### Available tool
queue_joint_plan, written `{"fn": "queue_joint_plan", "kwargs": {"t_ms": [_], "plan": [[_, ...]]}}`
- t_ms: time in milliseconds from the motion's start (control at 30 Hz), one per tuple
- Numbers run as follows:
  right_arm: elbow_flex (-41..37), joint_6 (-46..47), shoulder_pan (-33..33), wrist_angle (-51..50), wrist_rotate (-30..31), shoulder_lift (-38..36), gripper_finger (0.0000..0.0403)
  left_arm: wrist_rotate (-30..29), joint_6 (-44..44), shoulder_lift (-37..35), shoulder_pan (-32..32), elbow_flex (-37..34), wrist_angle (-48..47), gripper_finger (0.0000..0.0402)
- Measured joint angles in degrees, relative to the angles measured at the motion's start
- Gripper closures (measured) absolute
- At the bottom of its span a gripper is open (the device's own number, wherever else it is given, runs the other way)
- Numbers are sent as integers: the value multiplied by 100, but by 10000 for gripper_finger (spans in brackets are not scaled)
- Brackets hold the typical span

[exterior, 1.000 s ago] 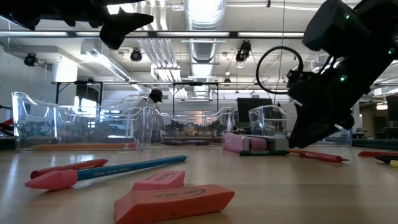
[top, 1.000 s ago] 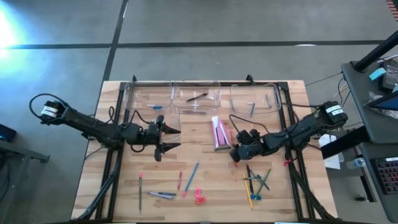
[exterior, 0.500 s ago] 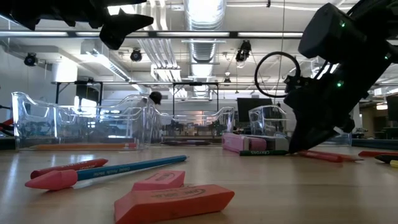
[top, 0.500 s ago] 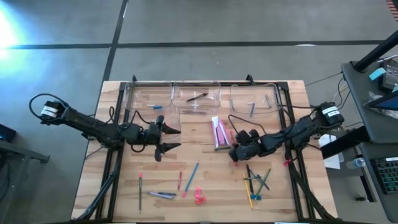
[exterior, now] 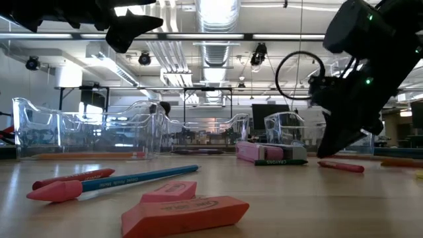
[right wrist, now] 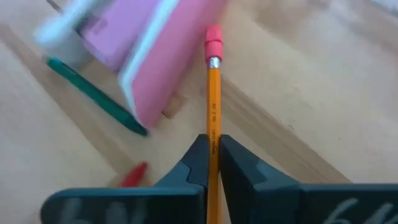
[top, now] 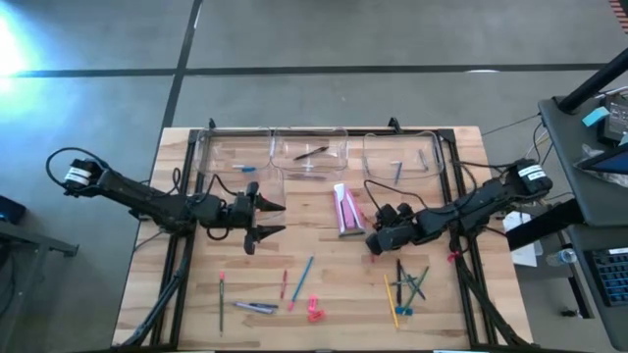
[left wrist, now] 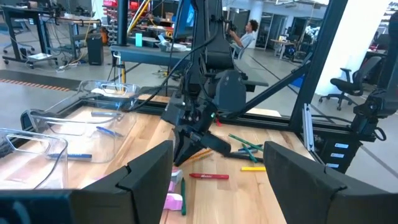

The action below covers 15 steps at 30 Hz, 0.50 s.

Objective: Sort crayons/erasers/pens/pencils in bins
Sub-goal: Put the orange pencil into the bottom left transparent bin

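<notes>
Both tools hover; right tool (right wrist: 210,163) pinches a pencil (right wrist: 212,99).

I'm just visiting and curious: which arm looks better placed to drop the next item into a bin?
The right one, probably. The right gripper is already shut on a yellow pencil, near the bins. The left gripper hangs open over the table, holding nothing.

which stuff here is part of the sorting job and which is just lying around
Job:
bins
erasers
yellow pencil, clamped in the right gripper
crayons and pens loose on the table

Lying about:
pink box
office chair beyond the table
desks in the room behind
</notes>
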Motion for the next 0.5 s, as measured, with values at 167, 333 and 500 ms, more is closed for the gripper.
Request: {"fn": "queue_joint_plan", "kwargs": {"t_ms": [167,333,500], "plan": [[2,-86,0,-33,209,-489,385,0,-1,0,0,0,-49,165],[10,-371,0,81,555,-1036,385,0,-7,-9,-8,0,-90,165],[16,-1341,-55,841,898,-1504,385,95,-71,-78,-173,52,-92,165]]}}
